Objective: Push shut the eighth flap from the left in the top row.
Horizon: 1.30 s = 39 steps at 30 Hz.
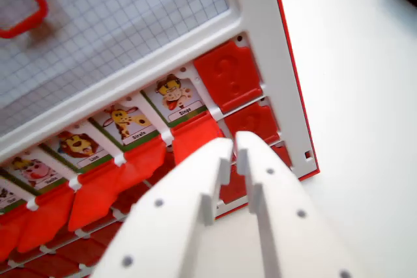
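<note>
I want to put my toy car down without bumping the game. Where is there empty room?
The plain white tabletop on the wrist view's right, past the red-edged white plastic game board, is bare. The grey gridded panel above the flaps is part of the game. The rows of red flaps and animal cards are crowded, with the white two-fingered tool over them.

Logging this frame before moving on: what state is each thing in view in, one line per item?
Claw: nearly closed, holding nothing, tips over the board.
Rightmost top-row flap: shut, question-mark back showing.
Monkey flap: open, picture showing.
Giraffe flap: open.
Lion flap: open.
Flap below the shut one: shut.
</note>
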Available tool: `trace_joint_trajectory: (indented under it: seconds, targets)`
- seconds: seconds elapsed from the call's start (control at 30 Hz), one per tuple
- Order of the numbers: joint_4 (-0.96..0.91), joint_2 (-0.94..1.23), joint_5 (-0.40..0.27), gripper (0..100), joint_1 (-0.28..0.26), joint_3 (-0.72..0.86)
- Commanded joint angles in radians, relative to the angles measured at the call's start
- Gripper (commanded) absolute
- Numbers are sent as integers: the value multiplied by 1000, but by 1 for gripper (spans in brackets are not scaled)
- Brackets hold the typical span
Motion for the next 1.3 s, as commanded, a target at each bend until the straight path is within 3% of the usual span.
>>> trace_joint_trajectory:
  seconds: [0.0,0.13,0.27,0.6,0.87,1.27]
  targets:
    - [140,318,-71,0,-38,-81]
    - [285,489,-120,0,-91,0]
    - [388,629,-126,0,-164,63]
    - [368,893,-115,0,-311,333]
    - [327,1049,-110,0,-351,538]
    - [281,1095,-117,0,-362,612]
